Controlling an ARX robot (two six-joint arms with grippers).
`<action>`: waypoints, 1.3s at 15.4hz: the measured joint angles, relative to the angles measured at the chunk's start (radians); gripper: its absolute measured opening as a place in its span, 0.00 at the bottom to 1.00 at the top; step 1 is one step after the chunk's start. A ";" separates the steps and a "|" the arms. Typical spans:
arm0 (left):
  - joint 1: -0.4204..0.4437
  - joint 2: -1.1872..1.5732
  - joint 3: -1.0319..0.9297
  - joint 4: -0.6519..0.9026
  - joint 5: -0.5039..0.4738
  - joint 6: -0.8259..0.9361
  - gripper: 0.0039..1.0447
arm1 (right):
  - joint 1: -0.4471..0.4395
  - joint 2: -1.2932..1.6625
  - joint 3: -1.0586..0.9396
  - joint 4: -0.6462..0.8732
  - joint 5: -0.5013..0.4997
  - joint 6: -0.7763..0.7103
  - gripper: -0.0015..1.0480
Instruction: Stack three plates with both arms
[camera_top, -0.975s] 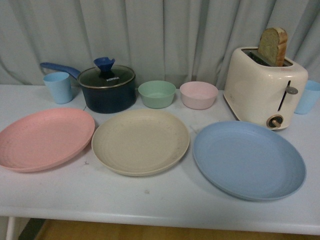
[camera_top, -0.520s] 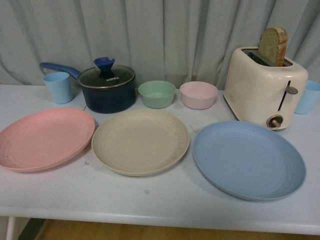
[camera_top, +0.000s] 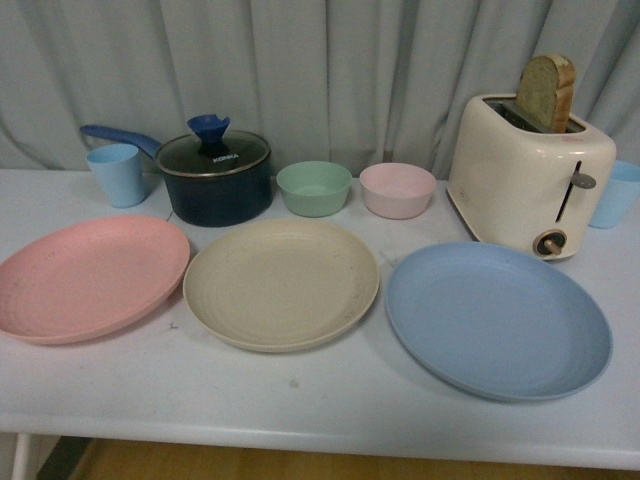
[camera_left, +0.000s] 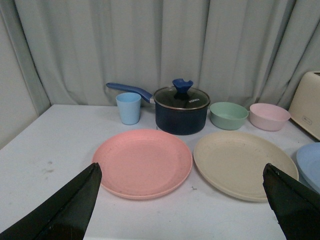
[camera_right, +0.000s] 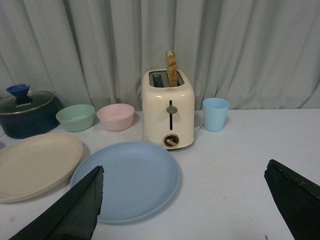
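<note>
Left end effector (camera_left: 180, 166) faces pink plate (camera_left: 142, 162), right end effector (camera_right: 184, 166) blue plate (camera_right: 127, 177); both agape.

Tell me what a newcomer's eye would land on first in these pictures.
Three big plates lie side by side, unstacked, across the front of the table: a pink plate at the left, a beige plate in the middle, a blue plate at the right. Behind the blue one stands a cream toaster with a slice of bread sticking up. Further left at the back sits a dark blue lidded pot.
</note>
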 joint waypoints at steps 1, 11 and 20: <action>0.000 0.000 0.000 0.000 0.000 0.000 0.94 | 0.000 0.000 0.000 0.000 0.000 0.000 0.94; 0.000 0.000 0.000 0.000 0.000 0.000 0.94 | 0.000 0.000 0.000 0.000 0.000 0.000 0.94; -0.072 0.093 0.069 -0.195 -0.154 -0.041 0.94 | 0.000 0.000 0.000 0.000 0.001 0.000 0.94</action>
